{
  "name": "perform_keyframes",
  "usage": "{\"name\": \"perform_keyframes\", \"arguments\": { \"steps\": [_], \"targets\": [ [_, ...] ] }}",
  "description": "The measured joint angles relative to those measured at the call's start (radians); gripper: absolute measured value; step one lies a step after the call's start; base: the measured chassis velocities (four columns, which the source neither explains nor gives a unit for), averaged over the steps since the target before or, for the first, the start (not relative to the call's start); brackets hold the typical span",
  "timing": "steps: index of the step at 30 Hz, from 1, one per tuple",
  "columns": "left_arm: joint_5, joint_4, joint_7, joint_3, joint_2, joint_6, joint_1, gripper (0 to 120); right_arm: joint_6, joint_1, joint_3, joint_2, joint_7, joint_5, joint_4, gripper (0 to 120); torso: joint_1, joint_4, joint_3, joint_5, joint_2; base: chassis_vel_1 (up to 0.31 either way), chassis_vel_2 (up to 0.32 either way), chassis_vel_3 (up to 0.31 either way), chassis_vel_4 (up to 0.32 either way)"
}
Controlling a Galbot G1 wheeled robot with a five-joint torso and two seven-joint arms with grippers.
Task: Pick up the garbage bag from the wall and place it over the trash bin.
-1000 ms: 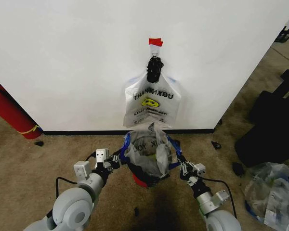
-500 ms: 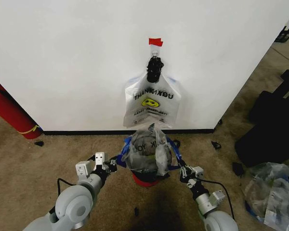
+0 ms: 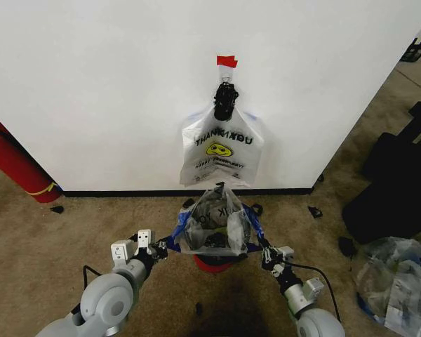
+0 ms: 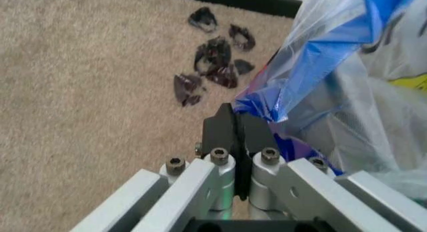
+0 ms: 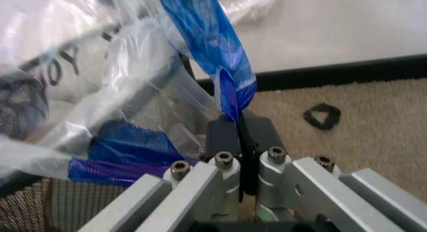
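Note:
The garbage bag (image 3: 217, 223), see-through with blue handles, is spread over the black trash bin whose red base (image 3: 212, 265) peeks out below it. My left gripper (image 3: 163, 245) is shut on the bag's blue edge (image 4: 303, 71) at the bin's left side. On the bin's right side my right gripper (image 3: 265, 254) is shut on a blue handle (image 5: 213, 51). In the right wrist view the bin's mesh wall (image 5: 27, 207) shows under the plastic.
A white smiley bag (image 3: 221, 151) hangs from a wall hook under red tape (image 3: 226, 61). A red fire extinguisher (image 3: 10, 161) leans at left. Black cases (image 3: 400, 175) and a clear plastic heap (image 3: 396, 281) lie at right. Dark scraps (image 4: 210, 56) dot the carpet.
Both grippers have moved lower and toward me, pulling the bag down over the bin. The bag now sits lower and wider around the rim.

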Motion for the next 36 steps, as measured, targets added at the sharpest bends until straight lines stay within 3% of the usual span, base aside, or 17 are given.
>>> {"name": "perform_keyframes", "arguments": {
  "steps": [8, 20, 36],
  "targets": [
    [0.000, -0.029, 0.005, -0.011, 0.016, 0.006, 0.038, 0, -0.018, -0.013, 0.002, -0.003, 0.016, -0.006, 0.008, 0, 0.000, 0.0000, 0.000, 0.0000, 0.000, 0.000, 0.000, 0.000, 0.000],
    [-0.022, -0.180, -0.022, -0.058, 0.052, 0.039, 0.115, 0, -0.044, -0.090, 0.004, -0.033, 0.041, -0.025, 0.117, 0, 0.000, 0.0000, 0.000, 0.0000, 0.000, 0.000, 0.000, 0.000, 0.000],
    [-0.046, -0.230, -0.046, -0.077, 0.085, 0.071, 0.186, 0, -0.139, -0.146, -0.004, -0.066, 0.117, -0.059, 0.168, 0, 0.000, -0.0001, 0.000, 0.0000, 0.000, 0.000, 0.000, 0.000, 0.000]
  ]
}}
